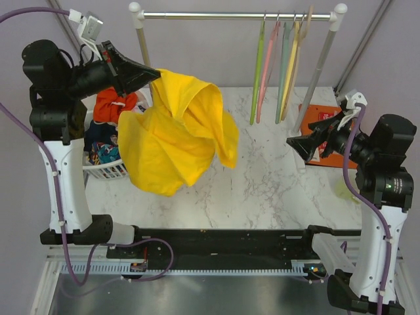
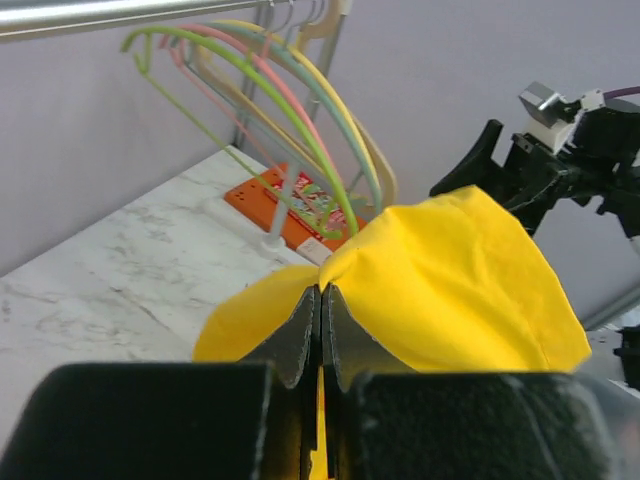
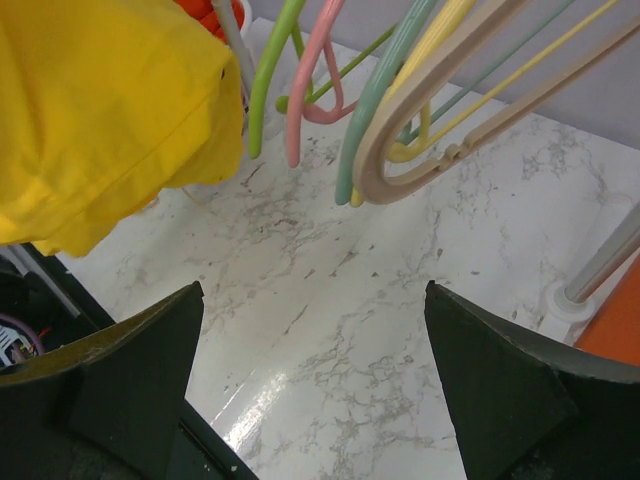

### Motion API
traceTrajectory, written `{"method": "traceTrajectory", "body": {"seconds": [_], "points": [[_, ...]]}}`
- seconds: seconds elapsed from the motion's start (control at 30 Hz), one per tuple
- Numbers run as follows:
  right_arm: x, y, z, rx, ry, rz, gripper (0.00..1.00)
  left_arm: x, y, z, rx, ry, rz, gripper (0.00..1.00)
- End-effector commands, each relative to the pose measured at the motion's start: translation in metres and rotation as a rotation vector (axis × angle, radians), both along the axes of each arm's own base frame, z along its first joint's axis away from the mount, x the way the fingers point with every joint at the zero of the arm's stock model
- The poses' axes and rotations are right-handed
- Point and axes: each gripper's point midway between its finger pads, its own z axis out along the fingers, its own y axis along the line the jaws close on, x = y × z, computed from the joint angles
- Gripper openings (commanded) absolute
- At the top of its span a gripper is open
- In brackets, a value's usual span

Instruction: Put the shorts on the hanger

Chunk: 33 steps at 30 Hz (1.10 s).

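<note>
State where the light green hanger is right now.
In the top view, the light green hanger hangs on the rail at the back right, leftmost of the hangers, beside the pink hanger.

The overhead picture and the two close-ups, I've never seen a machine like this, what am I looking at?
Two robot arms are bolted at the near edge of a marble table. The overhead picture looks down from behind them; the other two come from cameras on the wrists, each showing its own black fingers. The left gripper is shut on the yellow shorts, holding them in the air over the table. The right gripper is open and empty. A white basket of other clothes sits at the left, and coloured hangers, including a light green hanger, hang on the rail at the back.
</note>
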Motion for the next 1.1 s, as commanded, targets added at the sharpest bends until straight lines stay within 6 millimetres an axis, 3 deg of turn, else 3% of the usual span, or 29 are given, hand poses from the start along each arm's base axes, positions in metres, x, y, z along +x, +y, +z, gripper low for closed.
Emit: {"method": "traceTrajectory", "body": {"seconds": [0.0,0.03,0.1,0.17,0.33,0.5,0.53,0.57,0.6,0.63,0.67,0.73,0.87,0.9,0.97,1.0,1.07], "points": [[-0.022,0.015,-0.001,-0.012,-0.044,0.123,0.98,-0.018,-0.025,0.016,-0.060,0.014,-0.208,0.02],[-0.022,0.016,-0.004,-0.011,-0.036,0.124,0.98,-0.028,-0.033,0.027,-0.062,-0.015,-0.242,0.02],[-0.024,0.016,-0.006,-0.009,-0.032,0.124,0.98,-0.024,-0.045,0.034,-0.079,-0.013,-0.283,0.02],[-0.024,0.015,-0.011,-0.001,-0.008,0.119,0.98,-0.034,-0.060,0.045,-0.091,-0.057,-0.330,0.02],[-0.027,0.011,-0.026,-0.009,0.019,0.072,0.98,-0.041,-0.085,0.053,-0.125,-0.071,-0.437,0.02],[-0.029,0.009,-0.041,-0.004,0.049,0.053,0.98,-0.053,-0.085,0.063,-0.159,-0.100,-0.495,0.02],[-0.029,0.010,-0.046,-0.001,0.063,0.060,0.98,-0.040,-0.082,0.049,-0.153,-0.048,-0.482,0.02],[-0.029,0.010,-0.049,-0.001,0.072,0.062,0.98,-0.047,-0.077,0.045,-0.131,-0.082,-0.506,0.02],[-0.030,0.010,-0.053,-0.003,0.078,0.070,0.98,-0.040,-0.073,0.035,-0.137,-0.024,-0.499,0.02],[-0.031,0.011,-0.060,-0.006,0.096,0.077,0.98,-0.013,-0.062,0.008,-0.150,0.072,-0.444,0.02],[-0.031,0.012,-0.063,-0.004,0.106,0.087,0.98,-0.013,-0.054,0.008,-0.151,0.015,-0.438,0.02],[-0.031,0.012,-0.073,0.001,0.136,0.100,0.98,-0.004,-0.047,-0.002,-0.194,0.106,-0.435,0.02],[-0.032,0.016,-0.079,0.018,0.158,0.134,0.98,-0.009,-0.057,0.016,-0.220,0.070,-0.443,0.02],[-0.031,0.016,-0.080,0.017,0.163,0.130,0.98,0.000,-0.059,0.008,-0.210,0.101,-0.427,0.02],[-0.030,0.014,-0.077,0.010,0.155,0.120,0.98,0.016,-0.057,-0.020,-0.155,0.124,-0.408,0.02],[-0.030,0.014,-0.077,0.006,0.154,0.115,0.98,0.026,-0.052,-0.045,-0.146,0.238,-0.378,0.02],[-0.032,0.014,-0.079,0.004,0.156,0.116,0.98,0.056,-0.023,-0.094,-0.143,0.350,-0.272,0.02]]}}
